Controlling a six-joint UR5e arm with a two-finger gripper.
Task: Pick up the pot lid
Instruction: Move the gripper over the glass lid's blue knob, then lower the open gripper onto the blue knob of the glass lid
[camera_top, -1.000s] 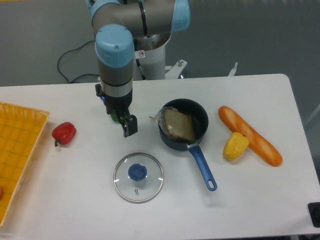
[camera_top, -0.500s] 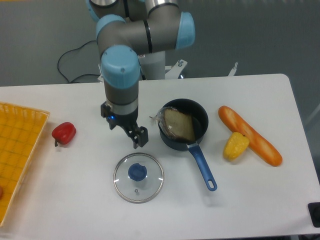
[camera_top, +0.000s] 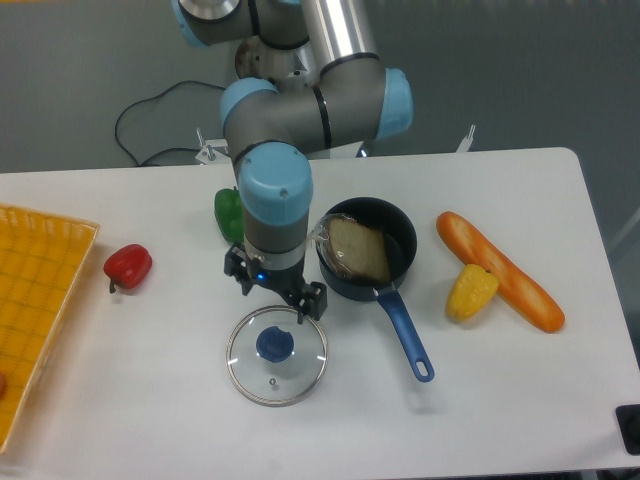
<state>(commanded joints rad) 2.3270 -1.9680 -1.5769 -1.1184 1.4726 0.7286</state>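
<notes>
Camera view: your tool (camera_top: 277, 284) is hanging just behind the pot lid (camera_top: 299, 369), fingers spread wide, gripping nothing. The lid is lying flat, knob up, on the desk (camera_top: 500, 420), just in front of the tool toward the picture's bottom. Can't tell how high the tips are sitting.

Handling, my guess: you're dealing with glass, see-through, likely light to moderate, stiff, slick on the face, chippable at the rim (camera_top: 233, 378). So you're wanting the blue knob (camera_top: 275, 345), near centre: centring the fingers either side, going low, squeezing firmly but not hard. An off-centre grip is risking tilt or swivel; tips coming down too far are risking a knock on the glass.

Around the tool: the black pan (camera_top: 399, 240) is sitting close on the picture's right, its blue handle (camera_top: 406, 338) slanting down past the lid's right side. A wrapped brown item (camera_top: 357, 249) is resting in the pan. Farther right, a yellow item (camera_top: 472, 292) and a long orange-brown loaf (camera_top: 500, 270) are lying close together. A green item (camera_top: 228, 214) is lying behind the tool; a red pepper (camera_top: 128, 267) is sitting left. Nothing's covering the knob; the pan side is needing the most care.
</notes>
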